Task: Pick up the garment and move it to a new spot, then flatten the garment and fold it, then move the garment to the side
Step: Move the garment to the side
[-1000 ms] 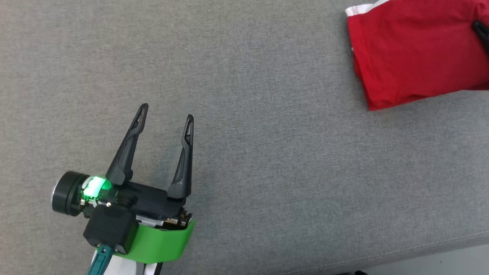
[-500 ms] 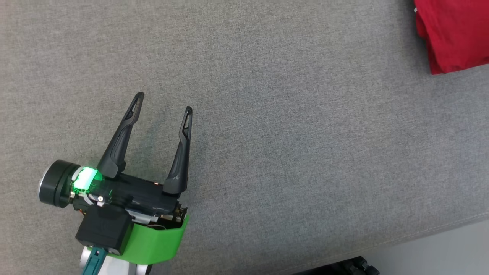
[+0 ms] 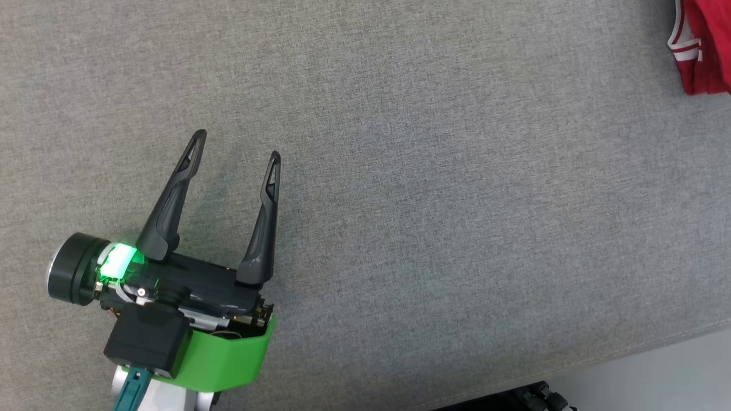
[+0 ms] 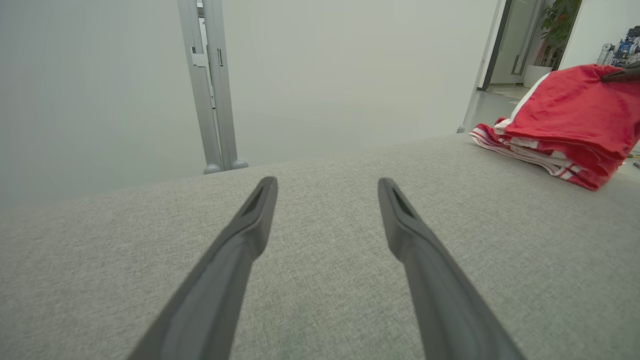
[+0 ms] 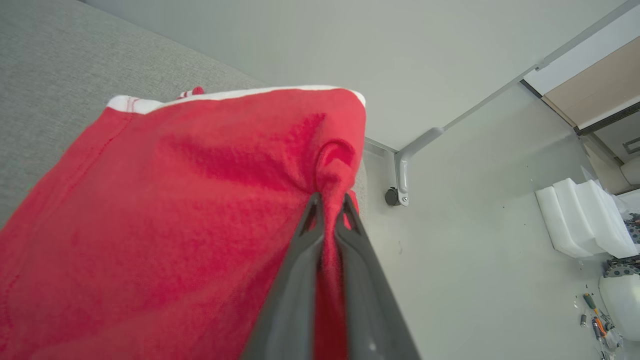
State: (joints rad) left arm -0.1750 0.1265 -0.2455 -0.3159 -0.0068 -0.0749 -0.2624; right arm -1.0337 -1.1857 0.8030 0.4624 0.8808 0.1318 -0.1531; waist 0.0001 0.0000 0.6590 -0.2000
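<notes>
The garment (image 3: 703, 51) is red with white striped trim, folded, and lies at the far upper right of the grey surface in the head view. In the left wrist view the garment (image 4: 565, 120) sits at the far right with a dark fingertip (image 4: 622, 75) on its top. My right gripper (image 5: 328, 200) is shut on a pinched fold of the red garment (image 5: 175, 200) in the right wrist view. My left gripper (image 3: 236, 145) hovers open over bare surface at the lower left, far from the cloth, with nothing between its fingers (image 4: 250, 220).
A grey fabric surface (image 3: 434, 217) spans the head view, with its front edge (image 3: 628, 354) running along the lower right. Beyond the far edge stand a pale wall and a metal post (image 4: 207, 85). White foam blocks (image 5: 585, 215) lie on the floor.
The garment has slid to the right, nearly out of the head view, carried by the right gripper. The left gripper has drifted slightly left and sunk a little, still open.
</notes>
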